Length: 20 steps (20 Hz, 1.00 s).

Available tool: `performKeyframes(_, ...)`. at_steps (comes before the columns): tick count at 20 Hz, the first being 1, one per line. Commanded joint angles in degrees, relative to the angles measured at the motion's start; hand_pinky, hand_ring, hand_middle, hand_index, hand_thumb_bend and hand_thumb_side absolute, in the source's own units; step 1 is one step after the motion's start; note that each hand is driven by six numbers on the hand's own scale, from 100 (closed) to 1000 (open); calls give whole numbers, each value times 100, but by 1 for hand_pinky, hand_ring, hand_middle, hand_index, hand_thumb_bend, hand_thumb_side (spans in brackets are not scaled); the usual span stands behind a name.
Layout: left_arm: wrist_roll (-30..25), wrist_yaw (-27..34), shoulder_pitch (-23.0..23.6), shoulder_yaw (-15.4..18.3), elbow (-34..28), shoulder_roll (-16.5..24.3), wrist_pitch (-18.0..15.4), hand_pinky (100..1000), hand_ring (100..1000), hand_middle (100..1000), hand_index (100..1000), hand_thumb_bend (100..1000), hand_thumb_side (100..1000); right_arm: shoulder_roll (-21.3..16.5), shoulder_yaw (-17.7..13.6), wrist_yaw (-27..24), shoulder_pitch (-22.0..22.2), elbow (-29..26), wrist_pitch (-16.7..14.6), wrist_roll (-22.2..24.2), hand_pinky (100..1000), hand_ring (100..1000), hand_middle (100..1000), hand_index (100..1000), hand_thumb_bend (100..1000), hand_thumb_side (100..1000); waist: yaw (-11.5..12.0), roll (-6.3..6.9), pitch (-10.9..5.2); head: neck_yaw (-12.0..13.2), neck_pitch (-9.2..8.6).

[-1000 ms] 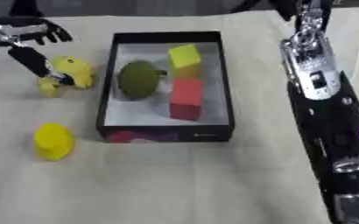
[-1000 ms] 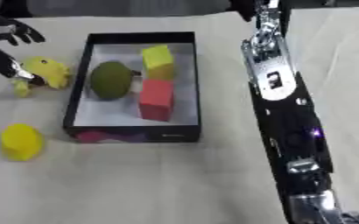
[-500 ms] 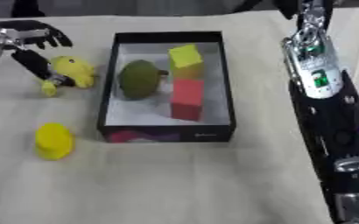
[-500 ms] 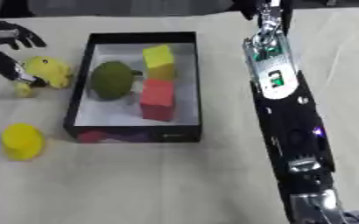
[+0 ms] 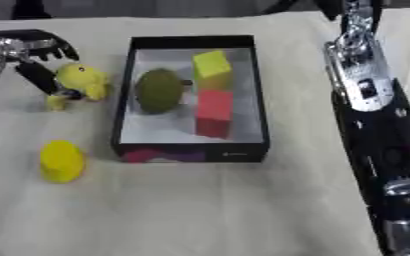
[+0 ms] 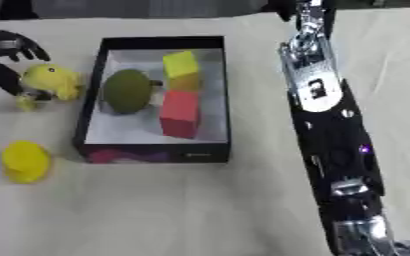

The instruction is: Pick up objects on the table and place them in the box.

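The left hand sits at the table's upper left, its fingers spread above a yellow duck toy and its thumb down along the toy's left side, not gripping it. The toy is just left of the black box, apart from its wall. Inside the box lie a green oval object, a yellow block and a red block. Nearer the front left, a yellow cup-like object stands on open cloth. The right arm runs along the right edge; its hand is out of view.
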Motion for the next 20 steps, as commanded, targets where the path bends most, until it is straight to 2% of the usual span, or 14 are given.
performKeyframes(1,14,-52,-95,82,2,104,2,839,875,820,836,474,269,-81,11,-15,-166,-30,8,-30,799,735,723,828,285,369,-2,-75,-13,-38,35)
performKeyframes(6,-70,1,-94,82,14,89,-24,831,869,811,804,417,251,-105,6,-44,-186,4,13,-41,799,735,722,827,284,371,8,-88,3,-33,66)
performKeyframes(11,-74,-74,-85,65,20,72,-17,824,861,804,792,377,193,-122,3,-80,-221,48,14,-44,799,735,721,827,282,374,6,-103,34,-10,50)
performKeyframes(14,-15,-222,-80,50,45,58,-21,826,859,800,782,366,150,-129,-7,-93,-240,68,10,-44,799,735,721,827,276,374,-6,-111,49,3,39)
performKeyframes(15,26,-316,-79,35,50,56,-29,819,850,791,768,381,101,-129,-10,-98,-245,74,10,-45,799,735,721,827,280,376,-11,-114,53,11,36)
performKeyframes(17,148,-570,-75,-2,58,45,-64,794,817,763,742,375,100,-125,-15,-103,-252,79,6,-45,799,734,720,827,279,376,-19,-120,59,23,28)
performKeyframes(18,234,-719,-74,-21,63,34,-91,777,803,752,726,355,100,-121,-17,-104,-254,80,3,-45,799,734,720,827,278,377,-22,-123,61,27,24)
performKeyframes(20,437,-968,-68,-40,83,0,-139,740,772,723,699,246,100,-113,-22,-107,-256,80,0,-44,799,734,720,827,277,378,-29,-131,62,30,18)
